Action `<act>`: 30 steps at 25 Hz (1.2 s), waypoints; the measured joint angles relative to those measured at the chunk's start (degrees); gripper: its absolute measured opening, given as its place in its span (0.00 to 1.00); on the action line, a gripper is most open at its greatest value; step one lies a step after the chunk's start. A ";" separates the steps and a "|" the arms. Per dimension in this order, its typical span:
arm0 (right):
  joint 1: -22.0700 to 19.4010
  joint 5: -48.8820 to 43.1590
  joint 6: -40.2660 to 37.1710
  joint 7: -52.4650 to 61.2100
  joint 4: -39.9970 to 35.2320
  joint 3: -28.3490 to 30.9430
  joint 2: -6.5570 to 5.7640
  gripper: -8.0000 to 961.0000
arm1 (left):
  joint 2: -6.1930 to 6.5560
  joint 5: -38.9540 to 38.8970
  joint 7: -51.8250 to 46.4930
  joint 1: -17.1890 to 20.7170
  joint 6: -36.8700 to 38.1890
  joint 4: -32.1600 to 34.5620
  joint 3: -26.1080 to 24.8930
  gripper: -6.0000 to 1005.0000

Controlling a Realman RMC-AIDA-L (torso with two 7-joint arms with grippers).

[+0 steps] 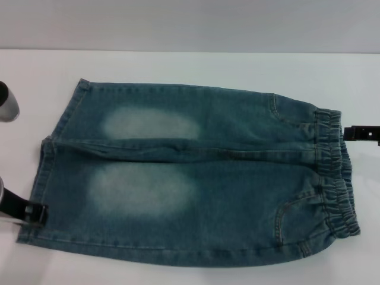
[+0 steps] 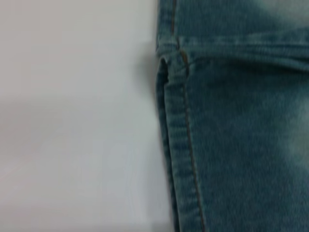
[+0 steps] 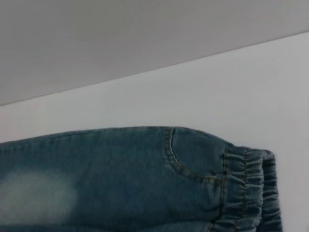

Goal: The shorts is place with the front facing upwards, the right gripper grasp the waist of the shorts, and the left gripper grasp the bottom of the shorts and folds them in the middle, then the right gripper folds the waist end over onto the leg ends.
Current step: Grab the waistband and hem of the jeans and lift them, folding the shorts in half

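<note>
Right gripper (image 1: 356, 133) hovering at the waist (image 1: 335, 178) edge, only a black tip showing, jaw opening impossible to tell; left gripper (image 1: 32, 212) sitting at the bottom of the shorts (image 1: 44, 178), near the lower hem corner, opening likewise unclear

Lying spread flat and front up on the white table (image 1: 190, 68), shorts (image 1: 196, 172) reaching across most of it, long axis running side to side, waist toward the robot's right, hems toward its left

Judging progress: nothing folded yet, no cloth lifted, both grasps apparently pending; lengthwise fold and waist-over-hems fold remaining
</note>
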 joint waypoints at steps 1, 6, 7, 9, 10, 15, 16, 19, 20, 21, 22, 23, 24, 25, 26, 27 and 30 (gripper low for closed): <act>0.17 0.00 0.01 -0.05 0.00 0.09 0.00 0.84 | -0.01 0.00 0.01 -0.01 -0.01 0.09 0.03 0.23; 0.89 -0.04 0.09 -0.08 -0.02 0.21 0.00 0.84 | -0.07 0.00 0.03 -0.09 -0.63 1.14 0.13 0.22; 1.05 -0.04 0.09 -0.08 -0.07 0.24 0.00 0.84 | -0.07 0.00 0.03 -0.09 -0.63 1.14 0.13 0.34; 1.38 -0.05 0.09 -0.08 -0.14 0.25 0.00 0.84 | -0.10 0.00 0.03 -0.01 -0.52 1.31 0.11 0.51; 1.50 -0.04 0.09 -0.08 -0.15 0.24 0.00 0.84 | -0.10 0.00 0.03 -0.02 -0.50 1.33 0.11 0.55; 1.82 -0.04 0.16 -0.08 -0.17 0.28 0.00 0.84 | -0.13 0.00 0.26 -0.37 -0.38 1.75 0.09 0.72; 1.88 -0.04 0.16 -0.08 -0.18 0.30 0.00 0.84 | -0.13 0.01 0.33 -0.53 -0.36 2.04 0.09 0.74; 2.05 -0.04 0.17 -0.09 -0.18 0.32 0.00 0.84 | -0.15 0.00 0.40 -1.21 -0.23 3.40 0.09 0.78; 2.09 -0.04 0.17 -0.08 -0.21 0.32 0.00 0.84 | -0.16 0.00 0.44 -1.50 -0.18 4.01 0.09 0.79; 2.11 -0.04 0.17 -0.08 -0.25 0.32 0.00 0.84 | -0.16 0.00 0.46 -1.63 -0.16 4.36 0.09 0.81; 2.13 -0.04 0.16 -0.08 -0.29 0.32 0.00 0.84 | -0.16 0.00 0.49 -1.78 -0.12 4.70 0.10 0.82; 2.17 -0.04 0.16 -0.08 -0.31 0.32 0.00 0.84 | -0.17 0.00 0.52 -1.96 -0.05 5.11 0.10 0.83; 2.24 -0.04 0.15 -0.08 -0.35 0.32 0.00 0.84 | -0.16 0.00 0.54 -2.13 0.02 5.44 0.10 0.85; 2.33 -0.04 0.13 -0.08 -0.38 0.32 0.00 0.84 | -0.17 0.00 0.57 -2.32 0.08 5.72 0.10 0.86; 2.43 -0.04 0.13 -0.08 -0.44 0.31 0.00 0.84 | -0.17 0.00 0.58 -2.53 0.14 6.10 0.10 0.86; 2.52 -0.04 0.12 -0.08 -0.52 0.31 0.00 0.84 | -0.17 0.00 0.59 -2.67 0.15 6.34 0.10 0.86; 2.92 -0.03 0.10 -0.08 -0.89 0.31 0.01 0.84 | -0.12 0.00 0.60 -3.14 0.35 7.30 0.10 0.85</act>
